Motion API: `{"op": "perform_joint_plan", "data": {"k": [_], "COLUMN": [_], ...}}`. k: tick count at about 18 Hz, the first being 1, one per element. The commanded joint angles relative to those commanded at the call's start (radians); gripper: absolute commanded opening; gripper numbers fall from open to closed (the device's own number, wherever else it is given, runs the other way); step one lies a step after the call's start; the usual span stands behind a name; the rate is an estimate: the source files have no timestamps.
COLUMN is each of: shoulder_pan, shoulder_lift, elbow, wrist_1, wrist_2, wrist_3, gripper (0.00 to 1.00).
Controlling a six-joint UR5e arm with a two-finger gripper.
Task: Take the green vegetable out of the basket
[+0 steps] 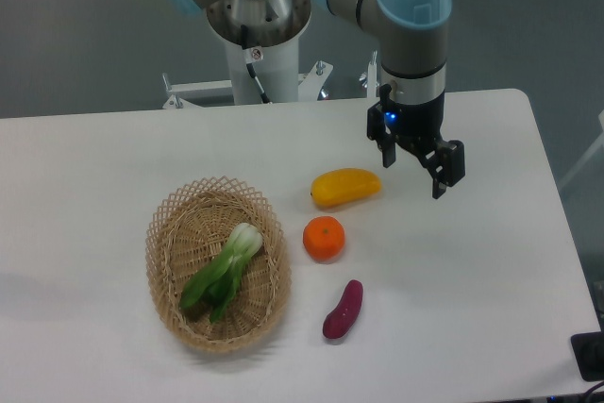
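The grey UR5e arm with pale blue joint caps (411,7) reaches down from its silver column base (257,21), its wrist pointing down at a slight tilt. A small blue light glows on the wrist. The black two-finger gripper (418,163) hangs with its jaws spread apart, holding nothing.

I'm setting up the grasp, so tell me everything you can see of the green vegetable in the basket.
The green vegetable looks like a small toy bok choy: a pale, whitish-green bulbous stem end and dark green pointed leaves. It looks whole and lies flat on the floor of the woven wicker basket, set diagonally, stem end toward the upper right near the rim, leaf tips toward the lower left. Only the basket touches it. The gripper hangs open well off to the right, above the table, holding nothing.
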Motion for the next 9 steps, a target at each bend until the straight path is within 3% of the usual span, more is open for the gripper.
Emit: {"op": "perform_joint_plan", "data": {"k": [6,9], "shoulder_pan": [-0.012,-0.032], "shoulder_lift": [0.005,0.012], "elbow": [-0.009,-0.058], "wrist_1": [0.003,0.04], "wrist_2": [0.0,0.002], "wrist_3": [-0.003,-0.008], "gripper": [1.0,1.0]}}
